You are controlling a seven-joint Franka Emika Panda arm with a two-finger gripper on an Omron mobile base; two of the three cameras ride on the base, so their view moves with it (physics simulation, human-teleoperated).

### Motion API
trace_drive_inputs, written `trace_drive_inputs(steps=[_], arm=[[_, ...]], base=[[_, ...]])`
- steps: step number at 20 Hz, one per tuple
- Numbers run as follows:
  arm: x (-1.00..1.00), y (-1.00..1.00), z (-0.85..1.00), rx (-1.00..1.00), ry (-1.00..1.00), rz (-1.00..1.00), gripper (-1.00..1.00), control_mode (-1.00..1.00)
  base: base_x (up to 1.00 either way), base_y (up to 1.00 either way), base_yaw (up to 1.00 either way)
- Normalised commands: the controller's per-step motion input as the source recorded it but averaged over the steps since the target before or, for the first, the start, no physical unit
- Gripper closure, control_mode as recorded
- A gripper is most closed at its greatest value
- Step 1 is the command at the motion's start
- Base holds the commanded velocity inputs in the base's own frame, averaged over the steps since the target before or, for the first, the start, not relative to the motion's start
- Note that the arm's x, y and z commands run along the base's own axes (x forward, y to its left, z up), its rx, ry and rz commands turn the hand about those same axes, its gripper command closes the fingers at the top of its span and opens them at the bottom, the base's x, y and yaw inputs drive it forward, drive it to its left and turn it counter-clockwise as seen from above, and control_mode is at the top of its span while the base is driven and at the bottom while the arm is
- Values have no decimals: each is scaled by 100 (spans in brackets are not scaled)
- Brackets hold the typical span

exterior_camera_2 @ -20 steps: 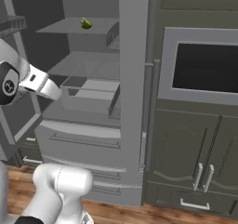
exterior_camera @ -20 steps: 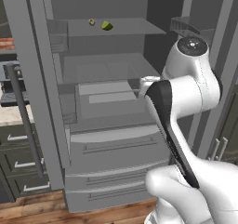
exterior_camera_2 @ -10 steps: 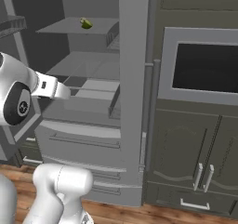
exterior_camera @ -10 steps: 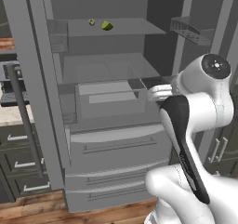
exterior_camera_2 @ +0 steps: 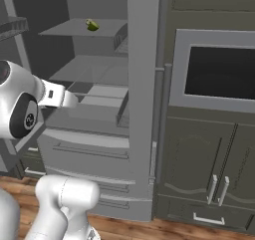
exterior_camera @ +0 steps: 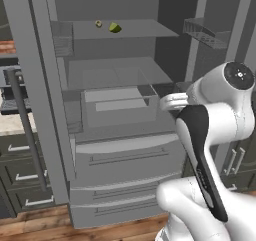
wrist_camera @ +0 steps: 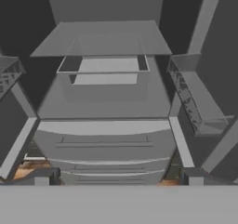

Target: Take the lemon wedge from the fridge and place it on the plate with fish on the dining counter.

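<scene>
Yellow-green lemon wedge [exterior_camera: 115, 27] sits on the fridge [exterior_camera: 125, 135] top shelf, well above and beyond the claw [wrist_camera: 116, 179], whose fingertips [wrist_camera: 42, 177] stand apart, released, holding nothing

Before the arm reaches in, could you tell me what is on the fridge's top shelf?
On the top shelf lie the lemon wedge and, just beside it, a small round brownish item. The shelf's back corners are too dim to judge.

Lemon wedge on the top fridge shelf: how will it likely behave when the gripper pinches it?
The lemon wedge looks tiny, so probably light and easy to nudge away. Its sloped sides may squirt out of a pinch. Lying low on the shelf, it seems unlikely to roll.
</scene>
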Motion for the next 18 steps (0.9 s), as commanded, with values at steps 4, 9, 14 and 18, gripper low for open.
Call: trace_drive_inputs(steps=[4, 9, 14, 18], arm=[[14, 25, 0, 0, -3, 0, -100, 100], [0, 0, 0, 0, 0, 0, -100, 100], [0, 0, 0, 0, 0, 0, -100, 100], [0, 0, 0, 0, 0, 0, -100, 100]], base=[[19, 30, 0], [49, 13, 0], [79, -28, -1], [90, -29, 0]])
